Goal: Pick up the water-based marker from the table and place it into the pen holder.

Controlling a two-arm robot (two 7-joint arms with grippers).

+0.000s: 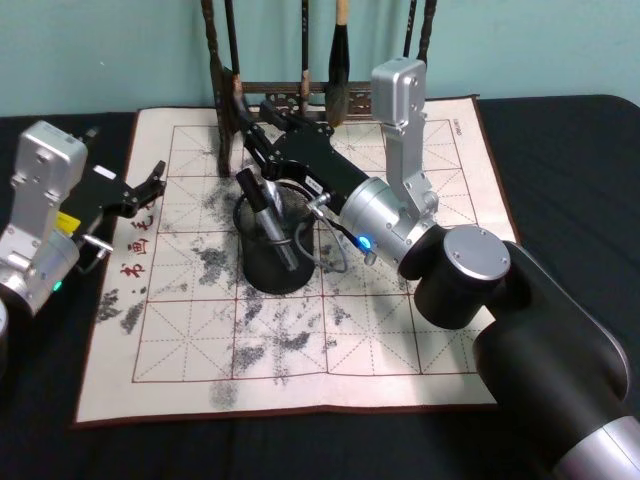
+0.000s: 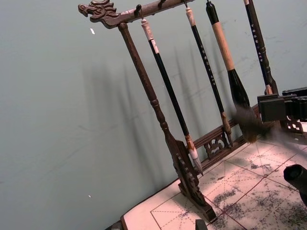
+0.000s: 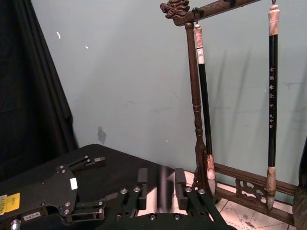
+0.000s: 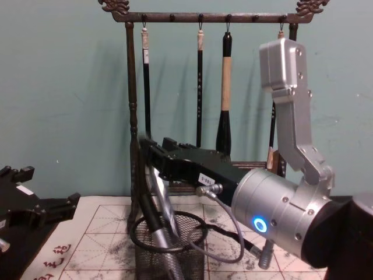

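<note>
Head view: two markers (image 1: 272, 222) lean in one pen holder (image 1: 272, 262), below the right gripper (image 1: 248, 132), jaws spread; left gripper (image 1: 150, 185) likewise spread.

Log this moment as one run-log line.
marker: in pen holder | right gripper: open, above holder | left gripper: open, idle at mat's left

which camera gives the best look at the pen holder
The head view: the whole pen holder stands on the mat, pens leaning inside. The chest view shows its mesh side and rim, base cut off. The left wrist view catches a dark edge.
</note>
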